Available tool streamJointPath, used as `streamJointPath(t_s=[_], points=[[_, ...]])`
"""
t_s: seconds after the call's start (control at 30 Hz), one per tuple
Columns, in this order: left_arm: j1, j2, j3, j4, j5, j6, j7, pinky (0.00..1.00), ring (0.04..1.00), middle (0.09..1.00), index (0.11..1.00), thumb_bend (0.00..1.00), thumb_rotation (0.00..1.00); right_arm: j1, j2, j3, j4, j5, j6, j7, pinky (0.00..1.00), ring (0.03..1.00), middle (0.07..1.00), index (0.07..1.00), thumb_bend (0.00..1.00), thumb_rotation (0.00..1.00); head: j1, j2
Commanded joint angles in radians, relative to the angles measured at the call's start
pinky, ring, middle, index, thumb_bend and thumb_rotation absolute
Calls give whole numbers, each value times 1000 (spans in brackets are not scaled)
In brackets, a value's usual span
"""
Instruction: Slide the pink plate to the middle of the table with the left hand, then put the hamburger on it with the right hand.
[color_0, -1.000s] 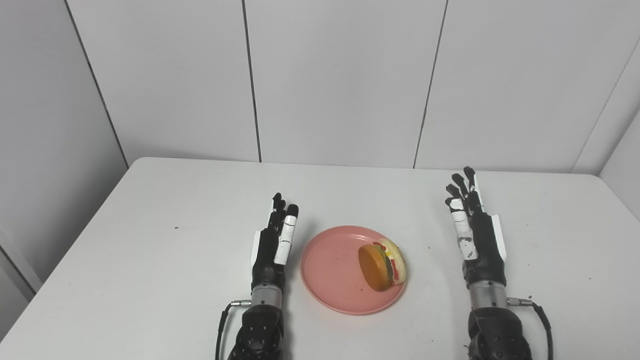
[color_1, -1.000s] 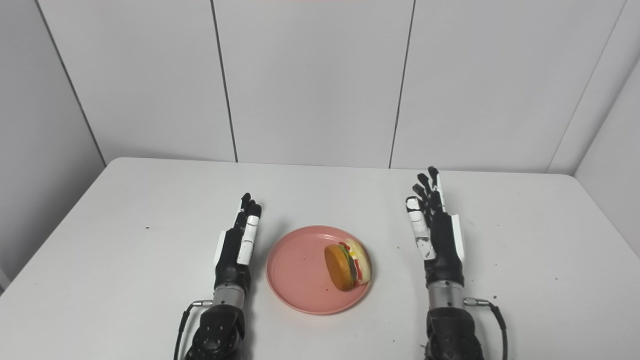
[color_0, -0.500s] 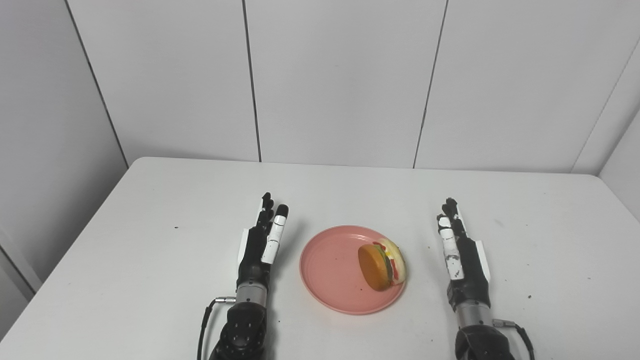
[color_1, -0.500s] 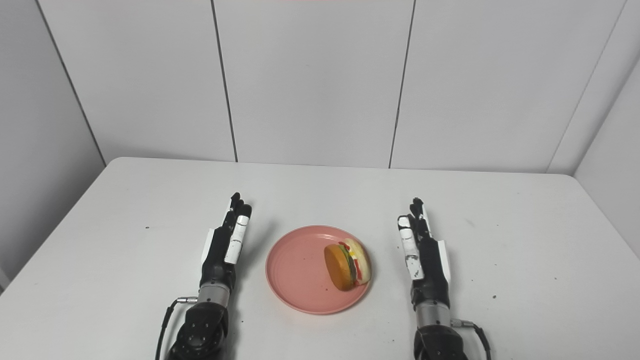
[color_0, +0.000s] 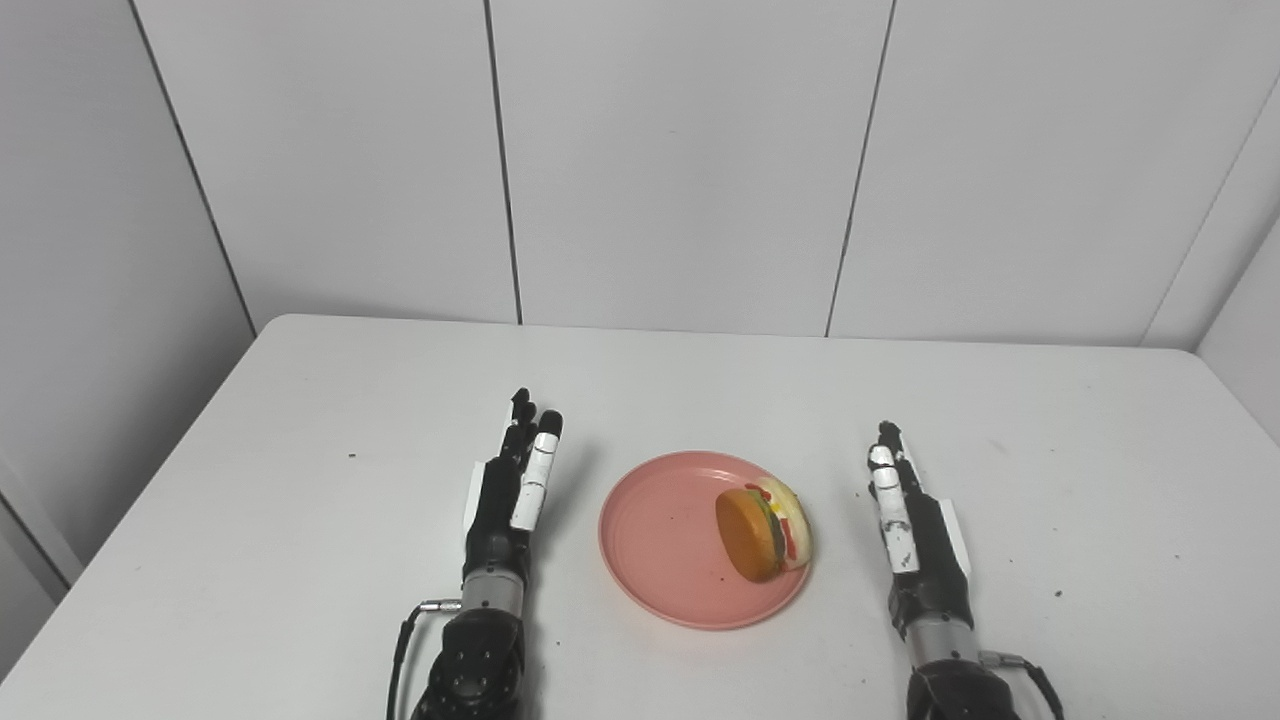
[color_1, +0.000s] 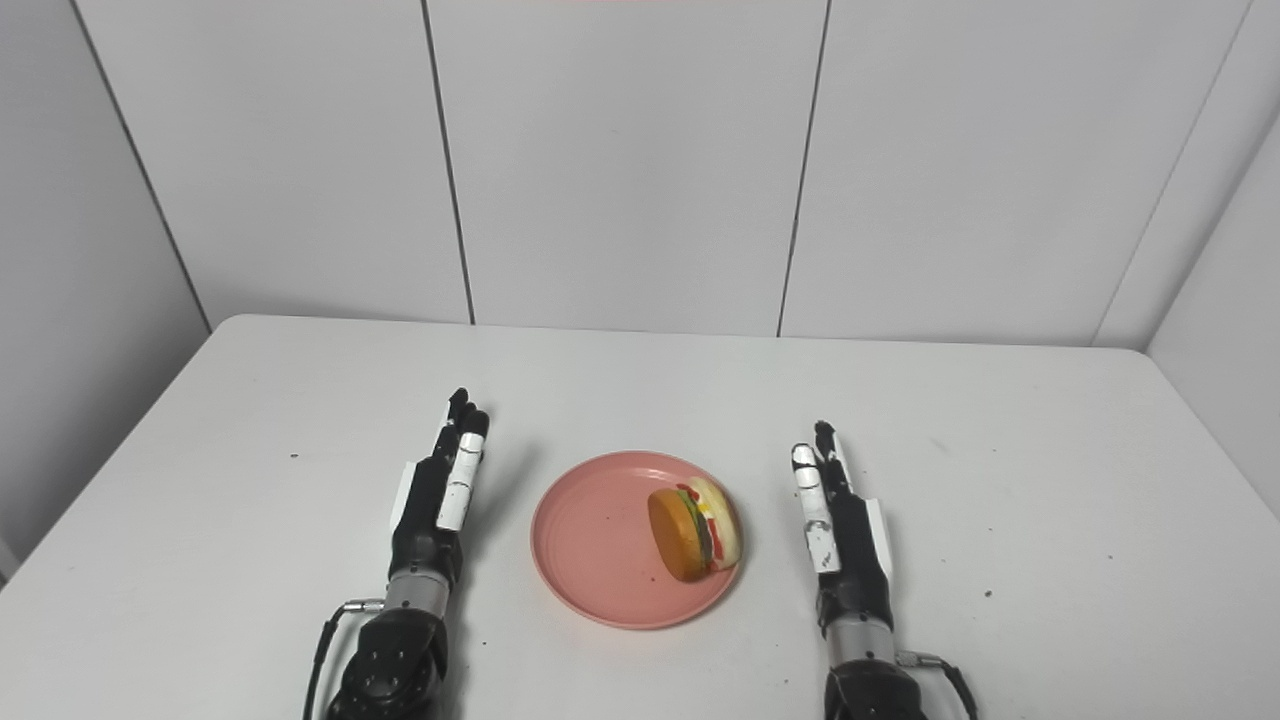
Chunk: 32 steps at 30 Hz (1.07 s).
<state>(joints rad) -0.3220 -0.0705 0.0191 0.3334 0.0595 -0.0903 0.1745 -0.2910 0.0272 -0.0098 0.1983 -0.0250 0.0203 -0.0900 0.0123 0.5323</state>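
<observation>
Fingers: on both hands they stretch out straight, held close side by side, pinching nothing. The left hand (color_0: 508, 495) lies left of the plate, the right hand (color_0: 915, 530) lies right of it, and both are apart from its rim.
Plate: the pink plate (color_0: 650, 540) sits flat near the middle of the desk (color_0: 300, 420), toward the near edge, between the two hands.
Hamburger: the hamburger (color_0: 765, 532) rests on the right part of the plate, tipped up on its edge, with the flat orange bun facing left.
Progress: judging by how things lie, both steps look done; the hamburger is on the plate and neither hand touches anything.
How the hamburger handles: it looks like a toy, probably light and a bit soft. Standing on edge, it can roll or topple at a nudge.
Where to hold it: across the two buns, thumb on one and fingers on the other, so the layers stay together.
How the plate handles: it looks like thin, stiff, smooth plastic, likely light. It should slide easily on the desk; push at the rim, low and gently, or the hamburger may tip.
</observation>
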Motion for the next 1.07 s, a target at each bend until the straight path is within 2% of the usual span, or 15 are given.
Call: streamJointPath(t_s=[0.0, 0.17, 0.33, 0.4, 0.6, 0.73, 1.03], points=[[9, 3, -1, 7, 1, -7, -8, 1000, 1000, 1000, 1000, 836, 933, -9, 9, -5, -12, 7, -14, 1, 972, 972, 995, 967, 750, 989, 0, 0], [14, 1, 7, 16, -9, -35, -4, 1000, 1000, 1000, 1000, 835, 911, -4, 12, -11, 7, 9, -56, -12, 954, 958, 980, 953, 744, 980, -10, -6], [23, 3, 7, 9, -3, -46, 2, 1000, 1000, 1000, 1000, 833, 905, 7, 13, -26, 23, 12, -89, -24, 925, 940, 964, 928, 795, 963, -8, -11], [28, 2, 6, 1, -5, -59, 1, 1000, 1000, 1000, 974, 872, 907, 11, 14, -34, 31, 26, -103, -19, 925, 937, 962, 931, 799, 955, -8, -11], [35, -3, 4, -2, -6, -75, -1, 1000, 1000, 1000, 953, 862, 906, 22, 11, -34, 52, 33, -149, -7, 907, 930, 945, 917, 821, 954, -4, -13], [37, -5, 6, 1, -10, -81, -1, 1000, 1000, 1000, 953, 842, 901, 22, 13, -30, 59, 28, -150, -8, 909, 938, 945, 912, 851, 967, -7, -14], [38, -6, 4, 3, -7, -100, -2, 1000, 1000, 1000, 960, 825, 910, 18, 10, -28, 59, 32, -139, -1, 922, 949, 957, 922, 817, 971, -6, -14]])
